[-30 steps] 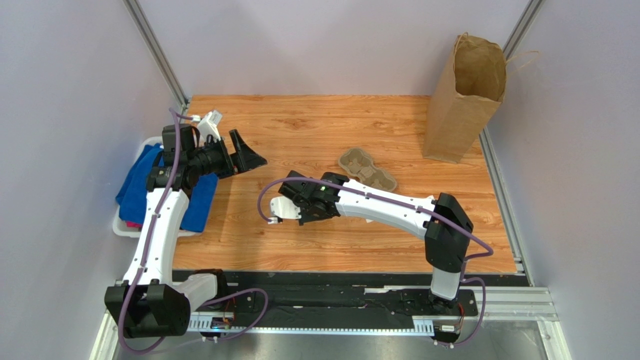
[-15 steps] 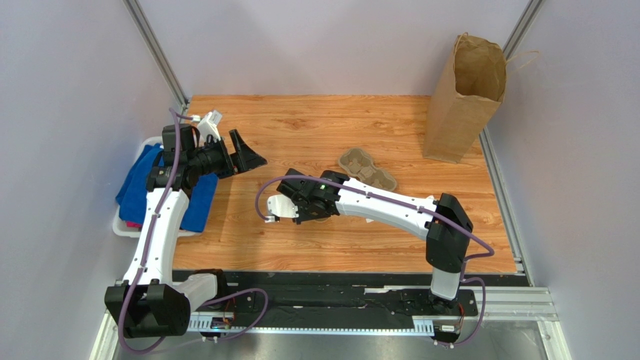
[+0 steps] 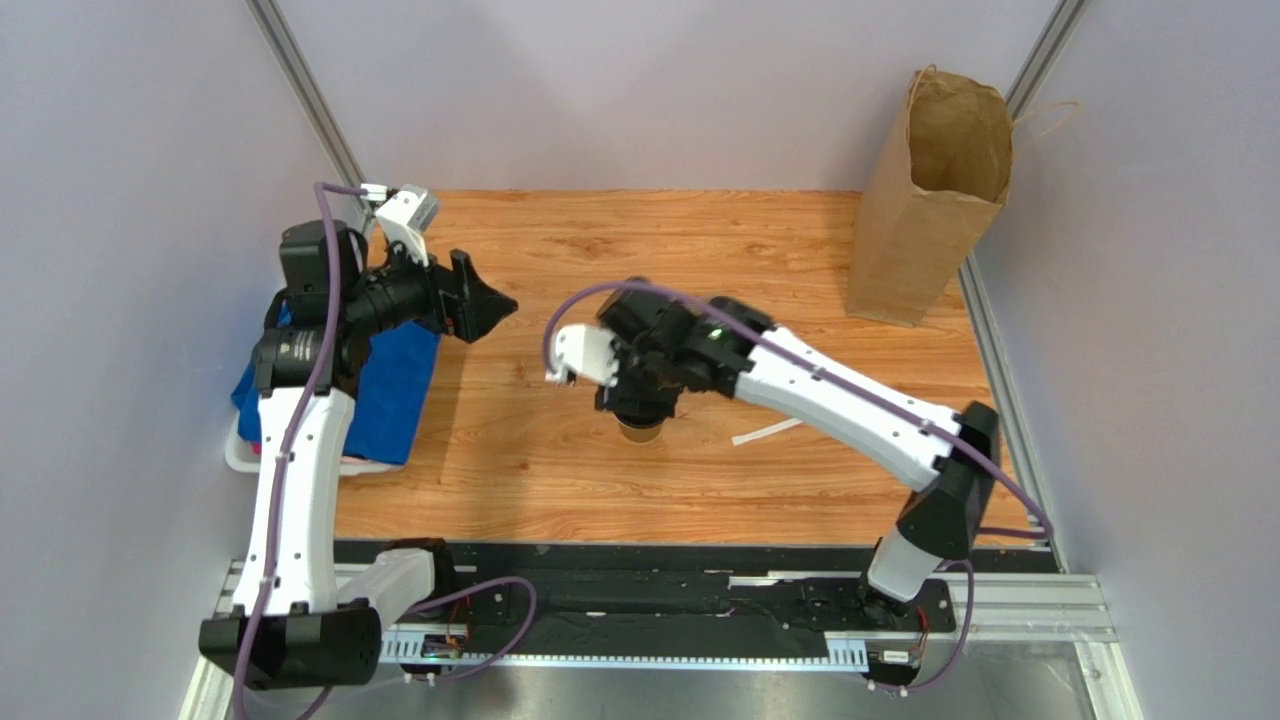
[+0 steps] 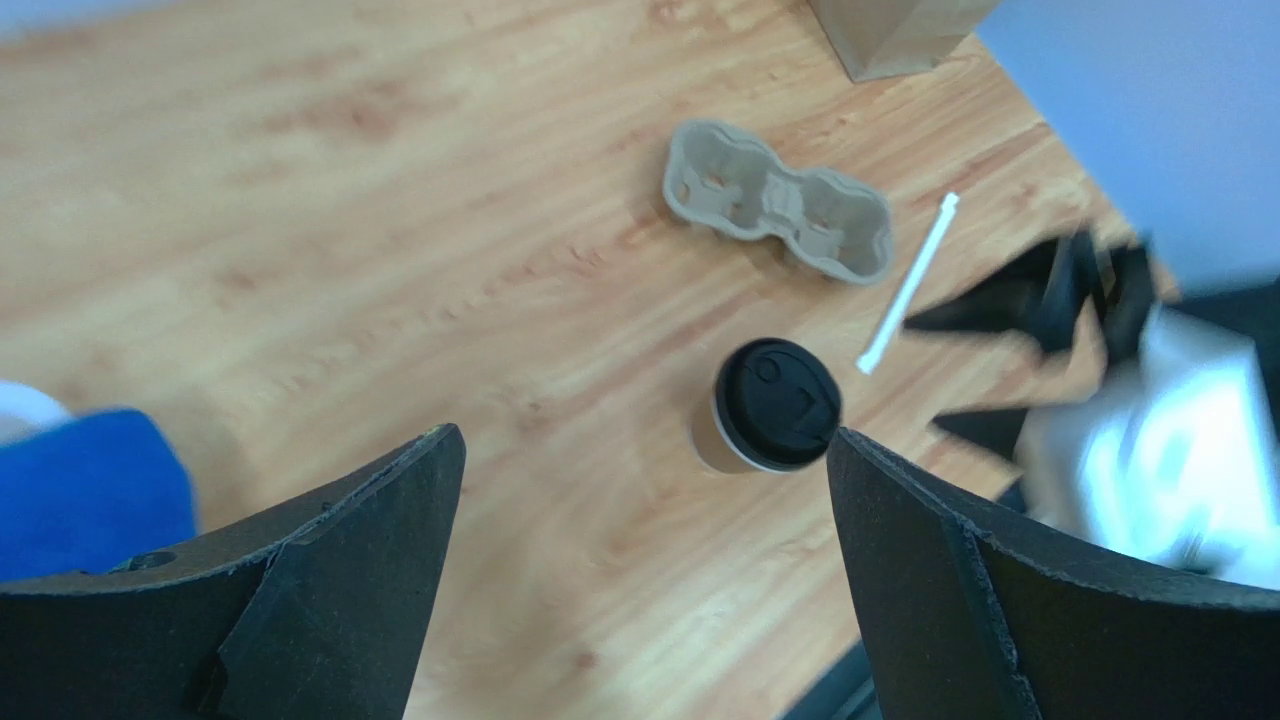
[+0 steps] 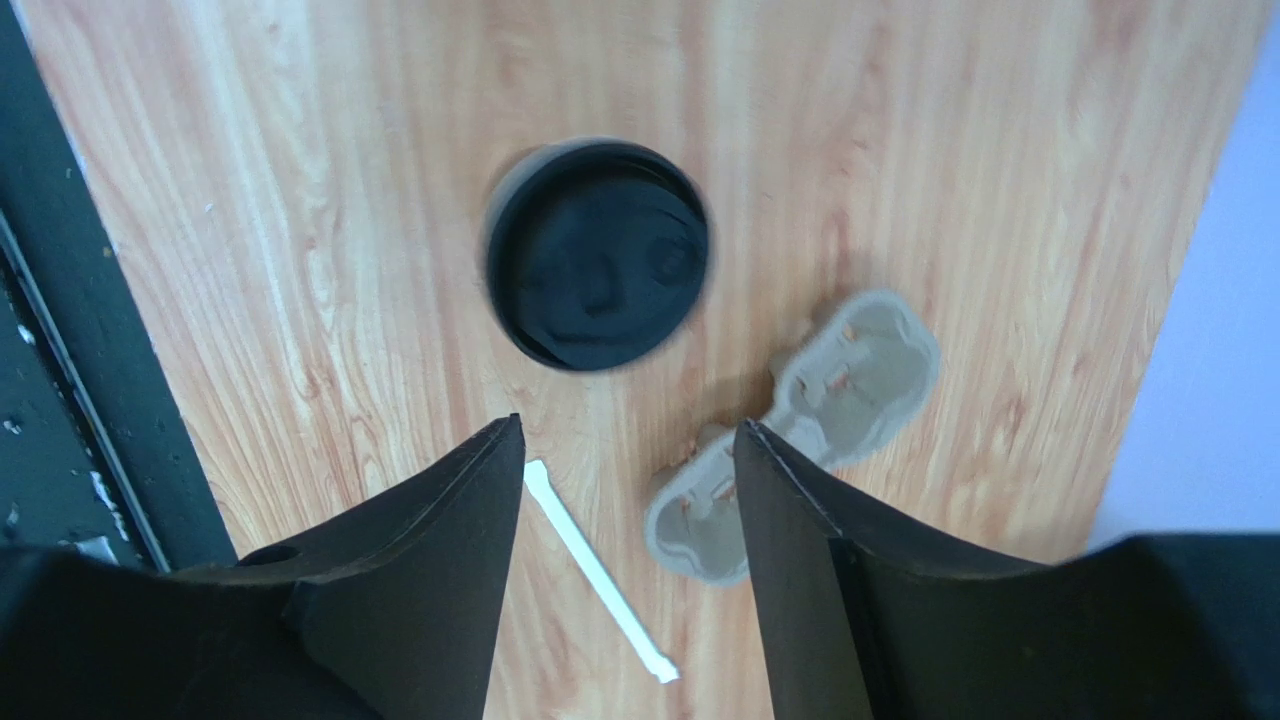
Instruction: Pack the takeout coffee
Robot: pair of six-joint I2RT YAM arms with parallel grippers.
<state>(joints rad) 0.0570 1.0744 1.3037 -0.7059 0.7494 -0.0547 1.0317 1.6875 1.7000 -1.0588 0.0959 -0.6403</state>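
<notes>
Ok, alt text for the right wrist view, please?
The lidded coffee cup stands on the wood table just ahead of the right end effector, which is open and empty. A pulp tray and a white stick lie nearby.

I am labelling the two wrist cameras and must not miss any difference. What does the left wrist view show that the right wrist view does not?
Only the left wrist view: the base of the paper bag, a blue cloth and the blurred right gripper. Only the right wrist view: a black rail at the picture's left. Both: the lidded coffee cup, the pulp tray and a white strip.
</notes>
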